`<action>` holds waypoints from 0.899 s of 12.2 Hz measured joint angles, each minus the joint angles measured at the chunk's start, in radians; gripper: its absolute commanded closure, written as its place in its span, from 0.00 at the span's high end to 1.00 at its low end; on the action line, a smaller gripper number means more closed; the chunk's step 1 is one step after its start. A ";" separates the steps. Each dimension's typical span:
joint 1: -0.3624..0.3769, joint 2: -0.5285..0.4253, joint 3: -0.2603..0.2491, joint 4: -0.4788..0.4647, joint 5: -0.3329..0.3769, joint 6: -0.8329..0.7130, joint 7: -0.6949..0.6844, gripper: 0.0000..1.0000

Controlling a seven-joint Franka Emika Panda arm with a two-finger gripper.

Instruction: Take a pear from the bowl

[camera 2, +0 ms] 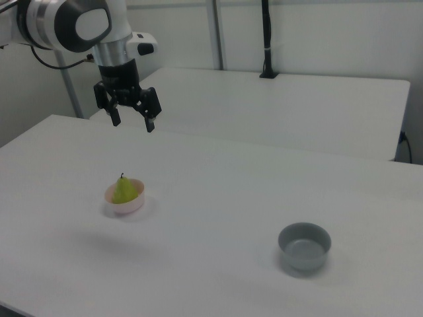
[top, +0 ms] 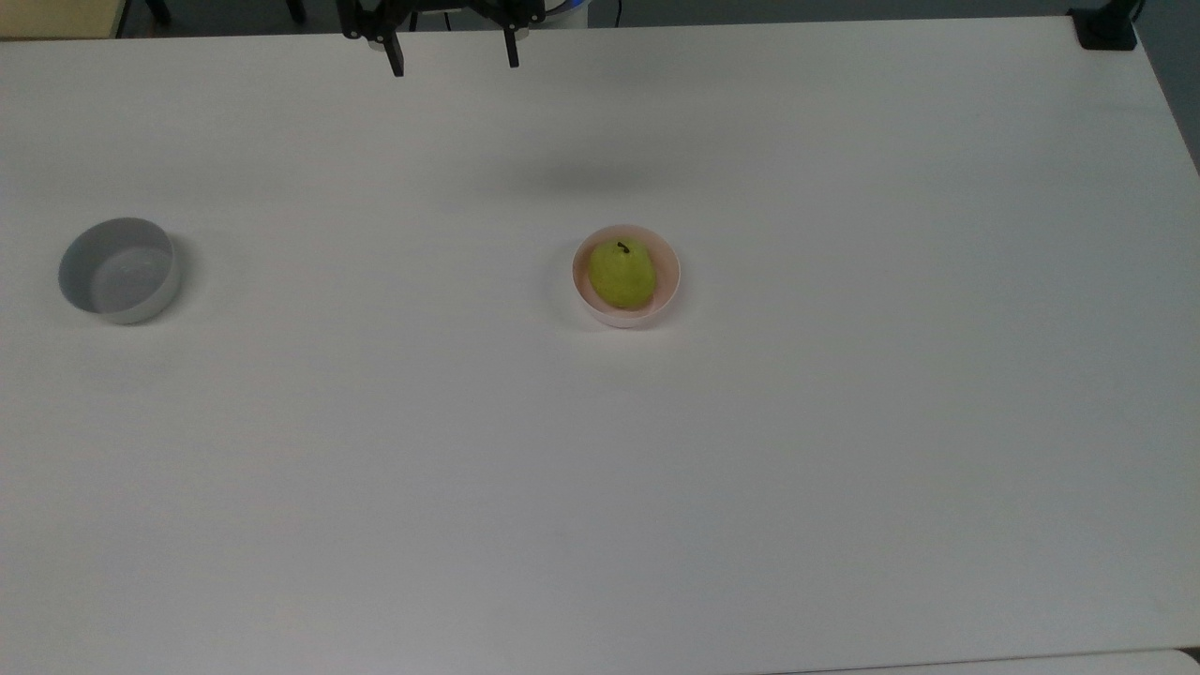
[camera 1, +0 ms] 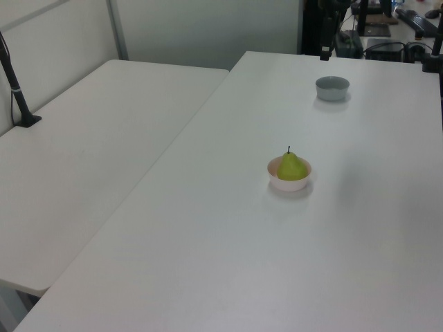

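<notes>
A small yellow-green pear (top: 621,275) sits in a pale pink plastic bowl (top: 664,281) on the white bench (top: 750,469); the black gripper (camera 2: 132,123) hangs above, fingers spread.

A lab: robot arm (camera 2: 73,26) over bare white tables (top: 844,422).
</notes>
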 measured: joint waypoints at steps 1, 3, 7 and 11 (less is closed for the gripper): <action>0.000 0.000 0.000 0.000 0.000 0.000 0.000 1.00; 0.000 0.000 0.000 0.000 0.000 0.000 0.002 1.00; 0.000 0.000 0.000 0.000 0.000 0.000 0.002 1.00; -0.001 0.000 0.000 0.000 -0.020 0.000 -0.110 1.00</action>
